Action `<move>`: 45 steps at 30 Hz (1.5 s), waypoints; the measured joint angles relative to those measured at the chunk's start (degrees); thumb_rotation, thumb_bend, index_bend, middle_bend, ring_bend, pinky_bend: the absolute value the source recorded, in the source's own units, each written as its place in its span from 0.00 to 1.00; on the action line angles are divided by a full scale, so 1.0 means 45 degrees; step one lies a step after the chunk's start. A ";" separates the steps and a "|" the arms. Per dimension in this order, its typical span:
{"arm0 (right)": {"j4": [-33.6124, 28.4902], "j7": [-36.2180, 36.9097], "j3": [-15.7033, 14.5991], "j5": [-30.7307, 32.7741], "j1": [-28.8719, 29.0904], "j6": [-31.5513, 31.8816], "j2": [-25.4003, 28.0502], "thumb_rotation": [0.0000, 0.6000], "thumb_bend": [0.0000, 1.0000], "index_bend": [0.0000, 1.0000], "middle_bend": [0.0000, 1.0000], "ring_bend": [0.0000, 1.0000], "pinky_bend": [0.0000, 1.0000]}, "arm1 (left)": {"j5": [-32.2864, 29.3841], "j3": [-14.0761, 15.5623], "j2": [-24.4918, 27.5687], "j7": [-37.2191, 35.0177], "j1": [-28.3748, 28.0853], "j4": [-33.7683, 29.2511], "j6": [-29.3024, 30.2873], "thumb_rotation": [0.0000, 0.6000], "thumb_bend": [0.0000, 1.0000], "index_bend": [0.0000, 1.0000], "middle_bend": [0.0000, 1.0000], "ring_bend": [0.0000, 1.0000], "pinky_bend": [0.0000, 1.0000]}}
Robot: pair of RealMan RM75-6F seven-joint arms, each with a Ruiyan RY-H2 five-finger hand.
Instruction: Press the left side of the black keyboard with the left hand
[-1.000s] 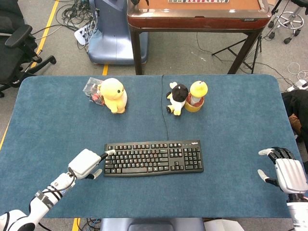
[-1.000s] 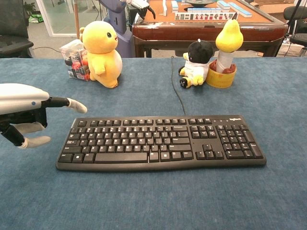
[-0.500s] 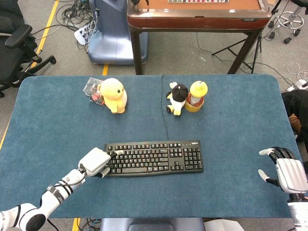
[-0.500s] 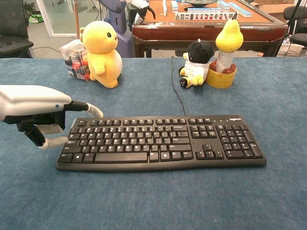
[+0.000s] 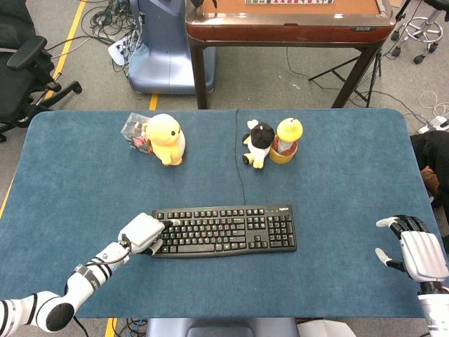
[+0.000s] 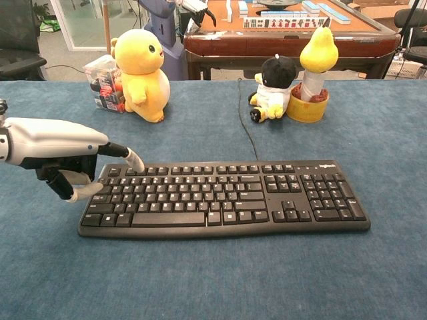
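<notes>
Two containers stand at the top of the blue felt worktop [image 5: 337, 168]: a clear plastic box [image 6: 102, 81] of small dark and red things I can't make out, upper left, touching the yellow plush chick [image 6: 141, 73], and a round yellow cup [image 6: 306, 105] at upper centre with a pear-shaped yellow figure [image 6: 319, 52] standing in it, a black-and-white plush [image 6: 274, 88] leaning just beside. Beyond the worktop's far edge there's grey floor, loose cables and a wooden table [image 5: 287, 28] with dark legs. The black keyboard [image 5: 223, 230] lies at lower centre, flat and matte, its cord [image 6: 245, 119] running away to the far edge. My left hand [image 6: 63, 148] sits at the keyboard's left end, one finger stretched out over the top-left keys, the others curled under, holding nothing. My right hand [image 5: 414, 251] hovers at lower right, fingers spread, empty.
</notes>
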 measured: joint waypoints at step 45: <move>0.0009 -0.0189 -0.0075 0.0125 0.0136 -0.0337 -0.0067 1.00 0.22 0.37 0.34 0.20 0.20 | -0.5697 0.1117 -0.0902 0.0980 -0.3305 0.0583 0.0620 1.00 0.52 0.17 0.99 0.94 1.00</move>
